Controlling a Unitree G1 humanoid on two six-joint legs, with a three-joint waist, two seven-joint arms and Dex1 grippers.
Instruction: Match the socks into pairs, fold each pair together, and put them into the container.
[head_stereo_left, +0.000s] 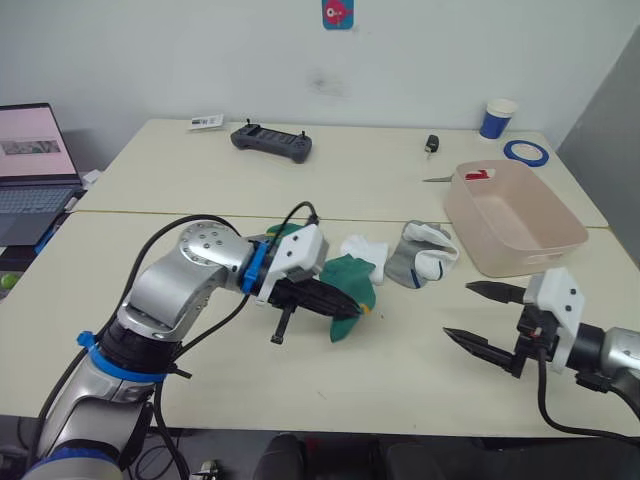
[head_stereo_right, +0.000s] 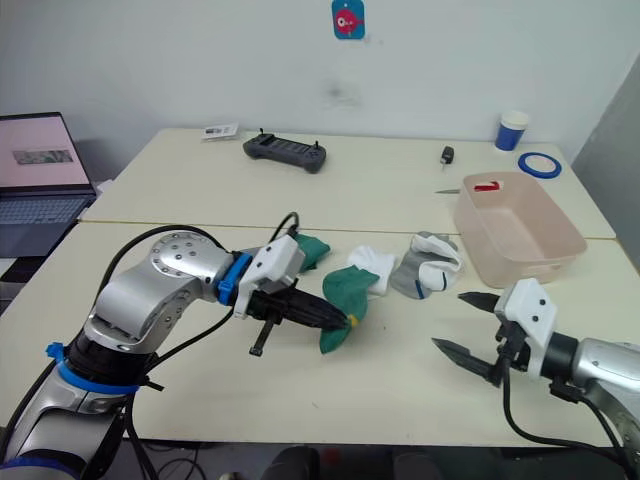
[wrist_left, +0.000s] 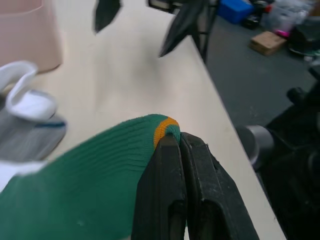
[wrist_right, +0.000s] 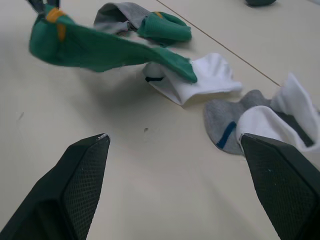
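Green fabric is pinched between the closed black fingers of the left gripper (head_stereo_right: 345, 321): a green sock (head_stereo_right: 341, 292) hangs from its yellow-marked end, lifted off the cream table (head_stereo_right: 380, 385) near the middle of the front half. Its free end trails toward a white sock (head_stereo_right: 375, 265) lying flat just behind it, and seems to rest on that sock's edge, though the overlap is hard to judge. A second green sock (wrist_right: 166, 27) lies further toward the left, bunched against a grey sock (wrist_right: 120, 13) beside the left arm's wrist. To the right of the white sock, another grey sock with a blue mark (wrist_right: 227, 124) lies under a crumpled white sock (wrist_right: 280, 122); the two touch and partly overlap.

The pink bin (head_stereo_right: 520, 230) stands toward the right edge of the table, just beyond this grey and white heap, with a small red item behind it, visible through the handle slot in its far wall. The right gripper (head_stereo_right: 468, 328) hovers low over the front right part of the table, near the bin's front corner, its two pointed fingers (wrist_right: 80, 185) spread wide apart and holding nothing.

At the far edge sit a black controller (head_stereo_right: 285, 151), a blue-and-white paper cup (head_stereo_right: 512, 130) and a roll of blue tape (head_stereo_right: 545, 162). An open laptop (head_stereo_right: 40, 180) stands on a separate surface beyond the left edge.
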